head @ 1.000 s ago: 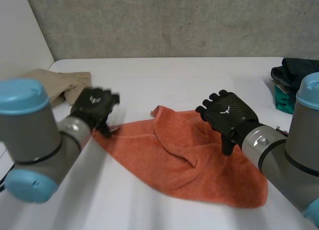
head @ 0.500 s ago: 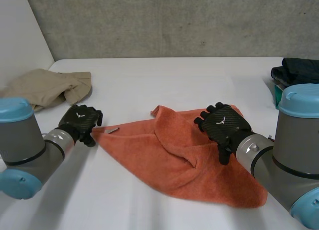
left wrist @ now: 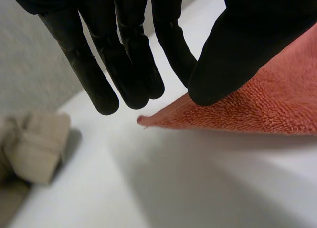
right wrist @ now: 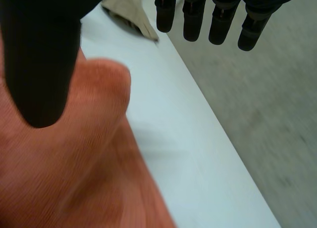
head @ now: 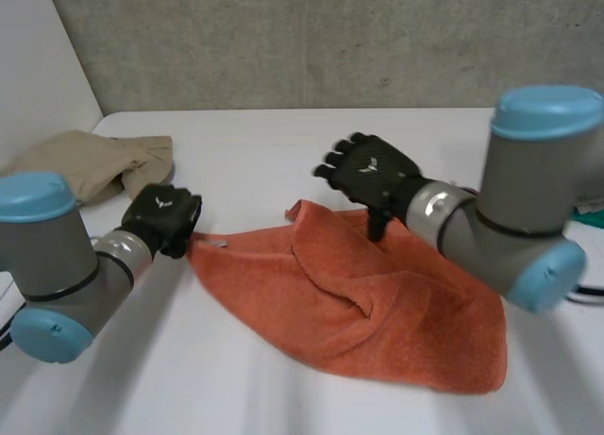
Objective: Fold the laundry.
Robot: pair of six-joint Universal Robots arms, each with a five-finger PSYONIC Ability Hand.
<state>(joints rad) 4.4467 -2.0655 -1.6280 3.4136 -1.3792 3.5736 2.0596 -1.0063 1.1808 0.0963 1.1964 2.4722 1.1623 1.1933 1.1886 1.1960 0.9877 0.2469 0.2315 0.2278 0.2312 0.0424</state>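
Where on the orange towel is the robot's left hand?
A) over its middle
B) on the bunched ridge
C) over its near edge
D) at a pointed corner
D: the left hand, fingers curled, is at the pointed corner of the orange towel.

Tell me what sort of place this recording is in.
Probably a robotics lab bench rather than a home: a bare white table against a plain grey wall, with an orange towel lying on it and a beige garment at the far corner.

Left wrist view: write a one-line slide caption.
Left robot hand, fingers curled, over a corner of the orange towel.
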